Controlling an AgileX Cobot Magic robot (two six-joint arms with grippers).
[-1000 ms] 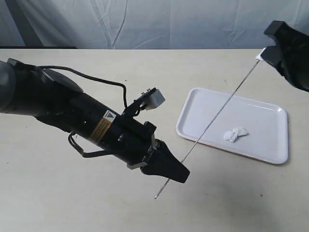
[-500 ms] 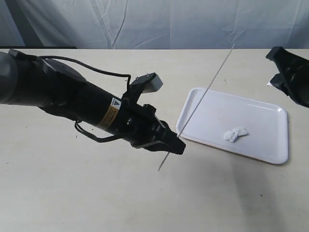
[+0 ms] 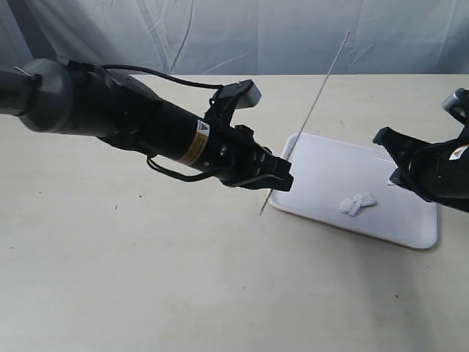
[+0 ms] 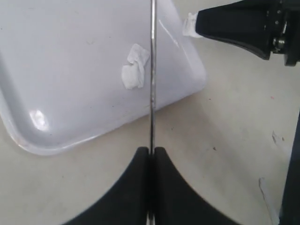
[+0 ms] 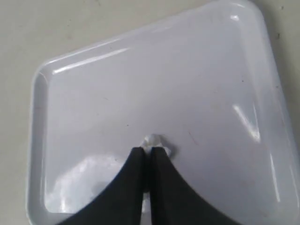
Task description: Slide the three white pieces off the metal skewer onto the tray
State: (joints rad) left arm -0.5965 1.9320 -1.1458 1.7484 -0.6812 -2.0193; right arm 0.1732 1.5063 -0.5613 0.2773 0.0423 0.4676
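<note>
My left gripper (image 3: 284, 181) (image 4: 151, 151) is shut on the metal skewer (image 3: 315, 99) (image 4: 152, 70) near its lower end. The bare rod slants up and back over the near-left corner of the white tray (image 3: 330, 165) (image 4: 70, 70) (image 5: 187, 70). Two white pieces (image 3: 357, 203) (image 4: 135, 68) lie together on the tray. My right gripper (image 3: 379, 137) (image 5: 150, 150) hangs over the tray's right part, shut on a third small white piece (image 5: 152, 139) (image 4: 190, 24) that shows at its tips.
The tray sits on a beige table (image 3: 146, 279), right of centre. A pale cloth backdrop (image 3: 242, 33) closes off the far edge. The left arm's black body (image 3: 110, 117) stretches across the table's left half.
The right gripper came off the skewer's top end and dropped over the tray with a white piece. The left gripper carried the skewer back across the table, and the rod now stands steeper.
</note>
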